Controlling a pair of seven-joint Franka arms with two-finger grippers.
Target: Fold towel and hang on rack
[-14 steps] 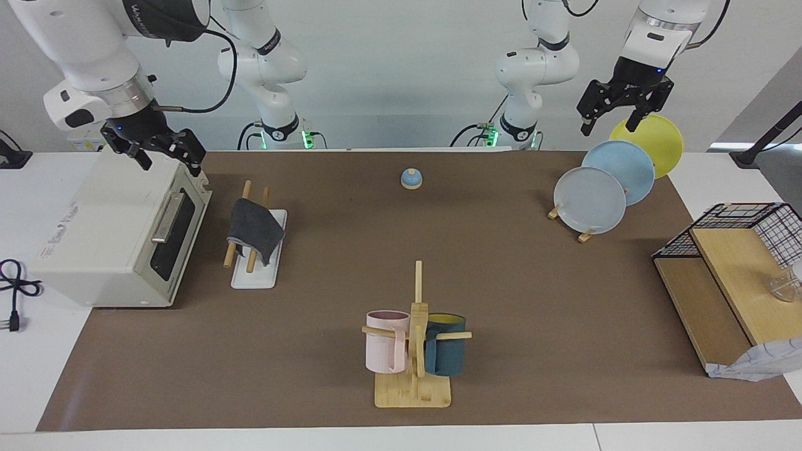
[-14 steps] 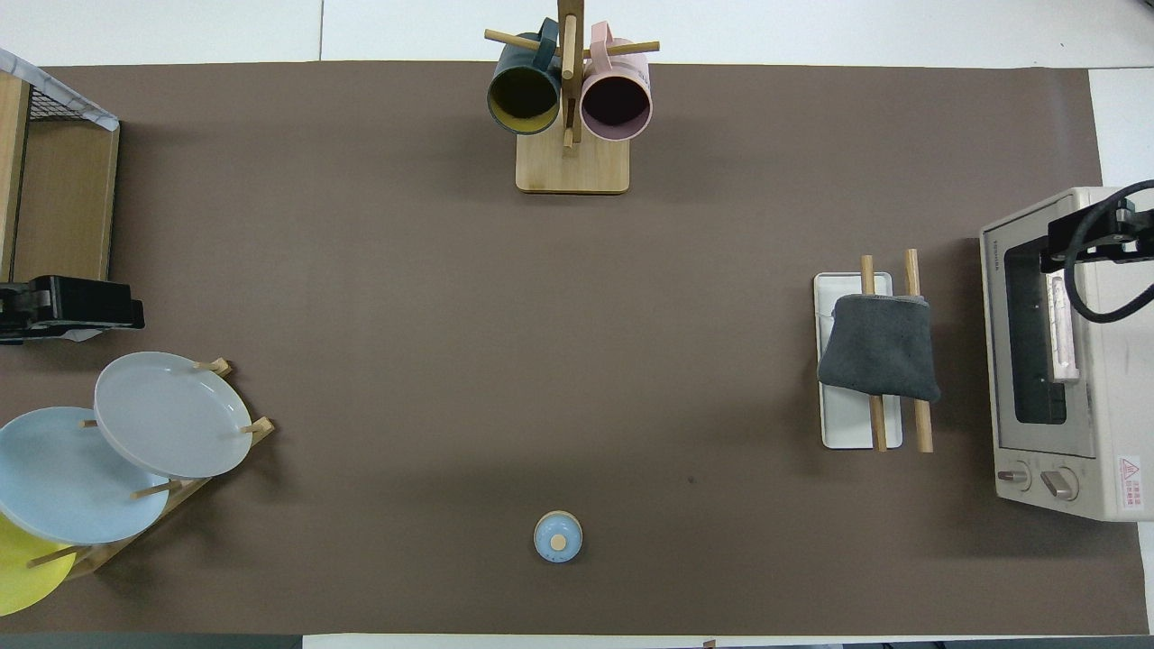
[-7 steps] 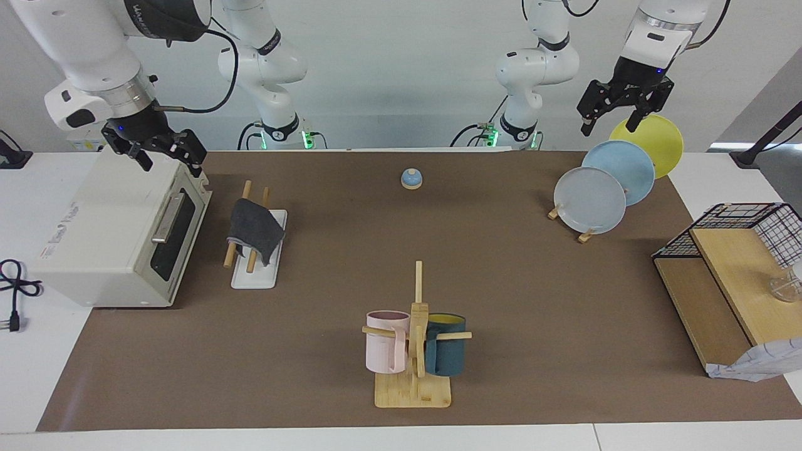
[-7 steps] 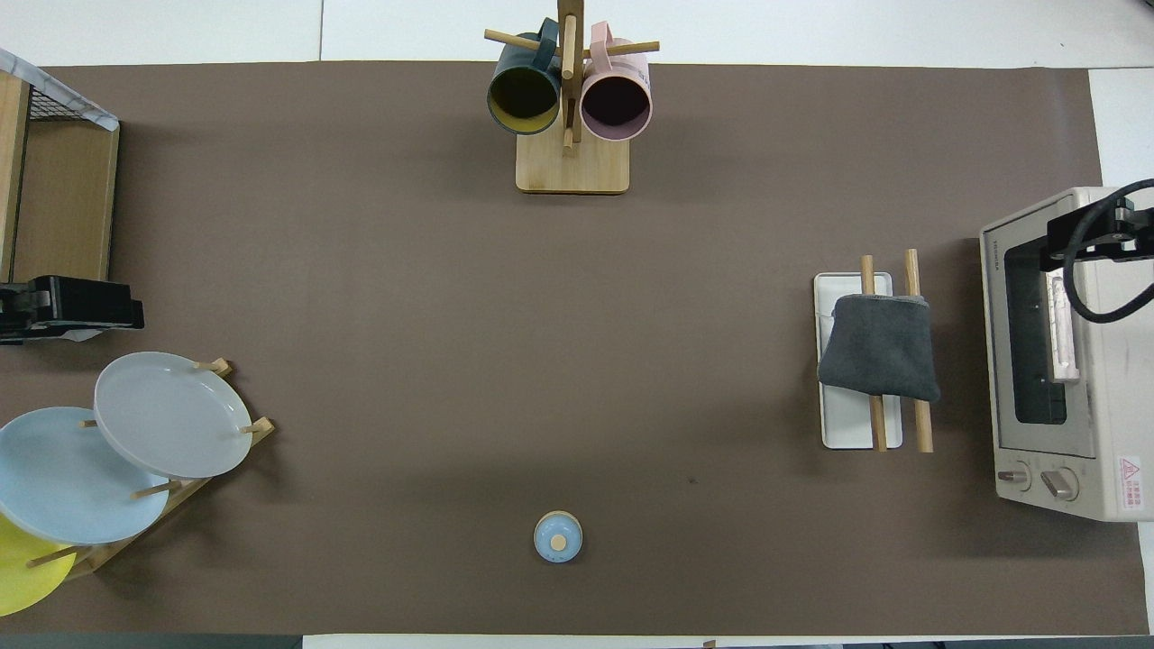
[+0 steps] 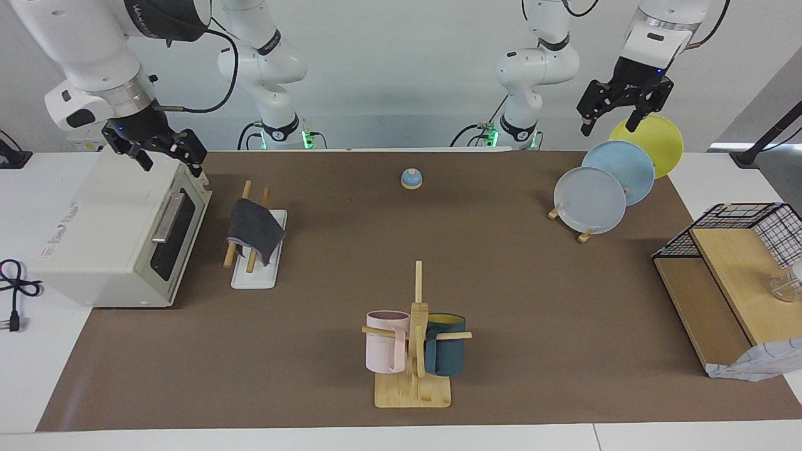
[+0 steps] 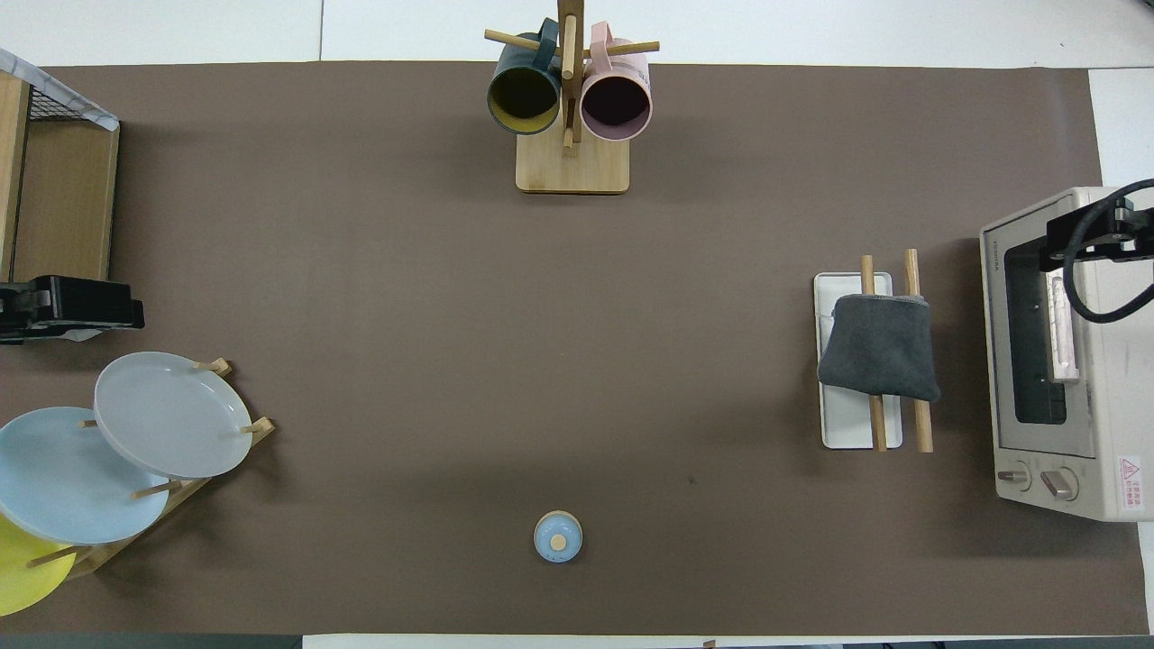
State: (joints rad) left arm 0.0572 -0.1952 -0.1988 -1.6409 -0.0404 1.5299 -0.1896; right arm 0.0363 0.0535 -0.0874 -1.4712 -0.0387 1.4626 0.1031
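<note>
Grippers raised near the robots: left gripper (image 5: pixel 608 122), fingers apart, empty, between wooden shelf and plate rack; right gripper (image 5: pixel 164 158), fingers apart, empty, over white toaster oven (image 5: pixel 113 232). Farther out, dark grey folded towel (image 5: pixel 254 228) draped over wooden two-bar rack (image 5: pixel 241 260) beside oven.

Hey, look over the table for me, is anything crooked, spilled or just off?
Nothing spilled or broken. The only slightly untidy thing is the towel: it hangs folded over the two wooden bars of the rack a bit askew, its edges slanting across the bars. Plates and mugs sit properly on their stands.
</note>
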